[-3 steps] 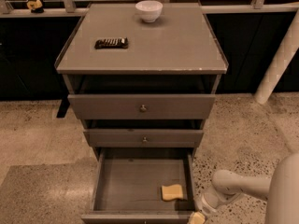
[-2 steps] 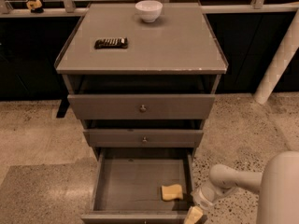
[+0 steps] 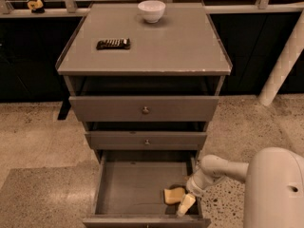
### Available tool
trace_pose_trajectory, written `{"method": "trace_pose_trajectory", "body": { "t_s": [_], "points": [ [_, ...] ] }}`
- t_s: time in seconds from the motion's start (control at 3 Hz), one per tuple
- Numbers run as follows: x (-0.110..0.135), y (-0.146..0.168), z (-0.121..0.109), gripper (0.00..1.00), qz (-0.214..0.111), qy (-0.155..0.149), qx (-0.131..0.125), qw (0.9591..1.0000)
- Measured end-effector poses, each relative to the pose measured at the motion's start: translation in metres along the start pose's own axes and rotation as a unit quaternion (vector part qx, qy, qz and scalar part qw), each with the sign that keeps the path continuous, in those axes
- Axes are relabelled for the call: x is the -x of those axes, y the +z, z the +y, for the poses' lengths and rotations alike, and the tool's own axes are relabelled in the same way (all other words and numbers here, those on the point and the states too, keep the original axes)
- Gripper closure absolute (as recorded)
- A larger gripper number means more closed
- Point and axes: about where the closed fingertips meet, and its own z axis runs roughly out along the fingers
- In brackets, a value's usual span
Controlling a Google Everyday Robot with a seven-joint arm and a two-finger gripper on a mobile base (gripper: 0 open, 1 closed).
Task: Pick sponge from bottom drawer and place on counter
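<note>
Camera view, looking down on a grey cabinet of three drawers. We mark the bottom drawer, pulled fully out so that its flat floor lies open from above. The two shallower drawers above it, the top drawer and the middle drawer, are drawn out less and do not cover it.

The sponge lies flat on the drawer floor at about 4 o'clock, near the right wall and the front edge.

The arm enters from 3 o'clock and bends down over the drawer's right wall, which we judge the shortest way to a thing lying so far right. The gripper hangs inside the drawer at 5 o'clock of the sponge, just beside or touching it. It is open, and the sponge does not look lifted.

On the counter, a white bowl stands at 12 o'clock and a flat dark object lies at 10 o'clock. We judge the bare centre and front the place for the sponge.
</note>
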Motion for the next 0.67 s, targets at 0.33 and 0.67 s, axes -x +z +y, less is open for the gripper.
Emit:
{"method": "trace_pose_trajectory", "body": {
  "t_s": [0.33, 0.67],
  "points": [
    [-0.0016, 0.0209, -0.0218, 0.00, -0.029, -0.005, -0.010, 0.9995],
    [-0.0016, 0.0209, -0.0218, 0.00, -0.029, -0.005, -0.010, 0.9995]
  ]
}}
